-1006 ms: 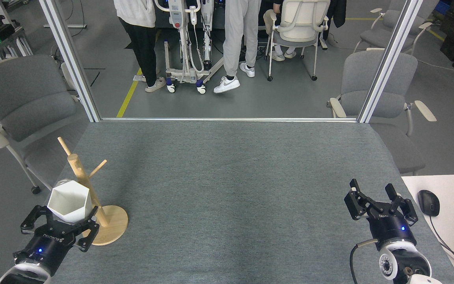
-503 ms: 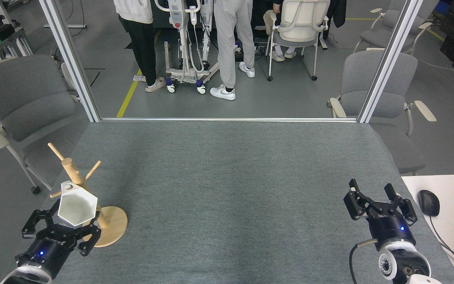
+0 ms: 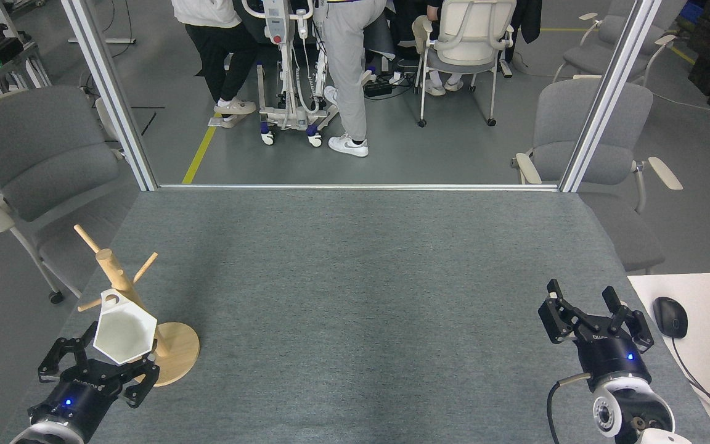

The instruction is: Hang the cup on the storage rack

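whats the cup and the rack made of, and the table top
The cup: matte white with sharp facets and no gloss, probably unglazed ceramic, possibly plastic. The storage rack: pale unpainted wood, going by its light tan colour. The table: covered in grey, felt-like fabric with a fine speckled texture.

1. Illumination: bright, even, diffuse overhead light; no dim zones.
2. Shadows: soft and faint on the grey table mat (slightly darker patches near centre and near left).
3. Glare: mild sheen on the far floor; the cup is bright white, not blown out.
4. Focus: sharp throughout; slight wide-angle lean in the metal posts.
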`<state>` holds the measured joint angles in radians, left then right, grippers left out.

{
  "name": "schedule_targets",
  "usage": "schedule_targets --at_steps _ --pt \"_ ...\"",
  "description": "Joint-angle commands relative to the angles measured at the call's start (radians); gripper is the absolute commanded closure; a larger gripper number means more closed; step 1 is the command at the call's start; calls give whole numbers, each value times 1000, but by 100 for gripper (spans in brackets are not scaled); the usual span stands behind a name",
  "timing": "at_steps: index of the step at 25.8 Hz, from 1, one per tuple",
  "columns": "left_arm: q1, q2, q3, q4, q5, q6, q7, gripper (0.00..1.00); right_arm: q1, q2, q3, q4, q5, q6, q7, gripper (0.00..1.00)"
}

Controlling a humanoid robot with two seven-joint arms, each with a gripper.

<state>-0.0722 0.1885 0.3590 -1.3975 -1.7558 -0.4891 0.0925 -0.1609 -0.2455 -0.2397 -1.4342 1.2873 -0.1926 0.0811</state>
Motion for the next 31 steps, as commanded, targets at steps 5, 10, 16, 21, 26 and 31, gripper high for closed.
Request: schedule_targets --at_steps 5,10,16,21,26,31 --pt "-3 -11 -2 43 1 1 -1 2 0 -1 -4 0 0 -1 -3 1" --pt "-3 -24 -2 72 1 1 -1 2 0 -3 -6 1 0 -1 -3 1" --pt "-4 -46 -12 109 1 0 1 2 0 -3 -6 1 0 -1 -1 1" --pt "8 -73 -28 121 1 -6 7 2 -2 -3 -6 1 0 -1 -1 1" --pt "32 -101 -49 110 4 -14 41 2 -2 -5 -1 1 1 -1 -1 1" --pt "62 -166 -94 92 5 -14 58 2 0 -6 -1 1 1 -2 -1 1"
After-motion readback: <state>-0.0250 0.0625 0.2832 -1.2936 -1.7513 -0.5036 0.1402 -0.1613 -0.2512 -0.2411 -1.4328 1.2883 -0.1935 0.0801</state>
